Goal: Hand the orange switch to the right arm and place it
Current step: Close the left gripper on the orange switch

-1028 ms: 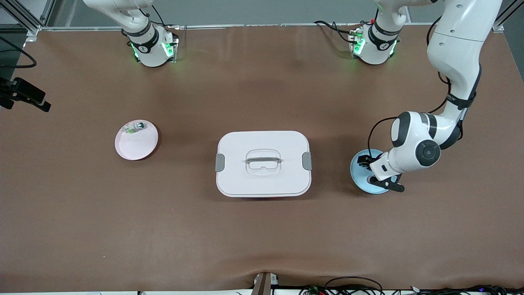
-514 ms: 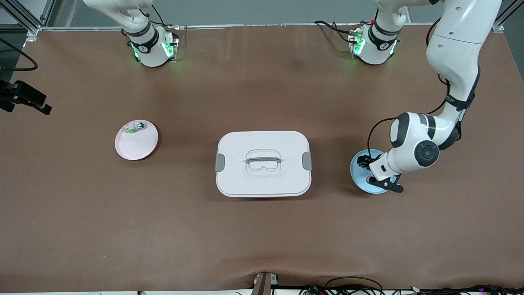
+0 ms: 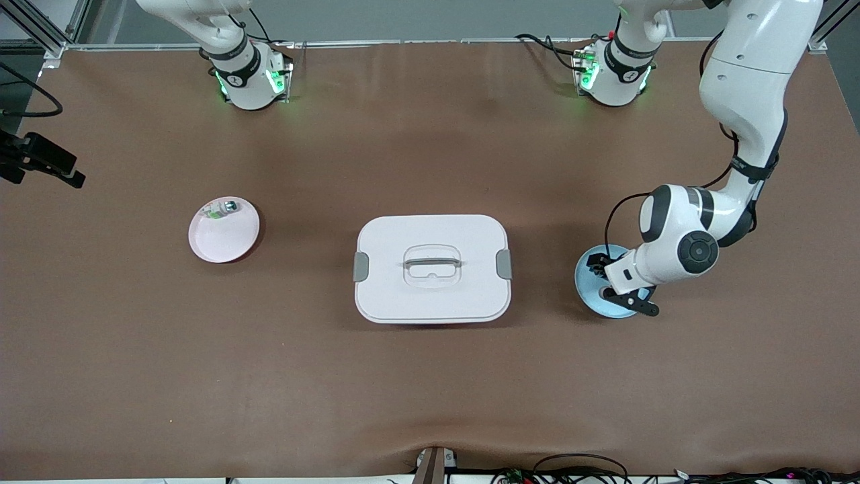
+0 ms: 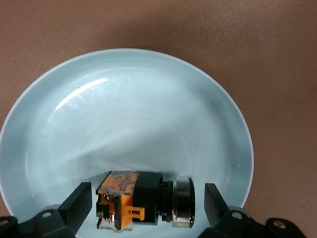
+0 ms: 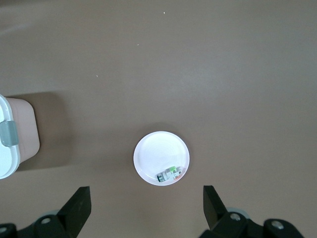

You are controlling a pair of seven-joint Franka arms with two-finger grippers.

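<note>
the orange switch (image 4: 144, 199) lay in the light blue plate (image 4: 64, 94) between the left gripper (image 4: 148, 202)'s open fingers, looking small, light, rigid, best pinched across its black body, while the right gripper (image 5: 146, 207) waited open above the pink plate (image 5: 148, 148).

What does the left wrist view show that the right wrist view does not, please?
Only the left wrist view shows the orange switch lying in the blue plate, between the open fingers of the left gripper. Only the right wrist view shows the pink plate with the small green and white part, a corner of the white lidded box, and the open right gripper. Both show the brown table.
</note>
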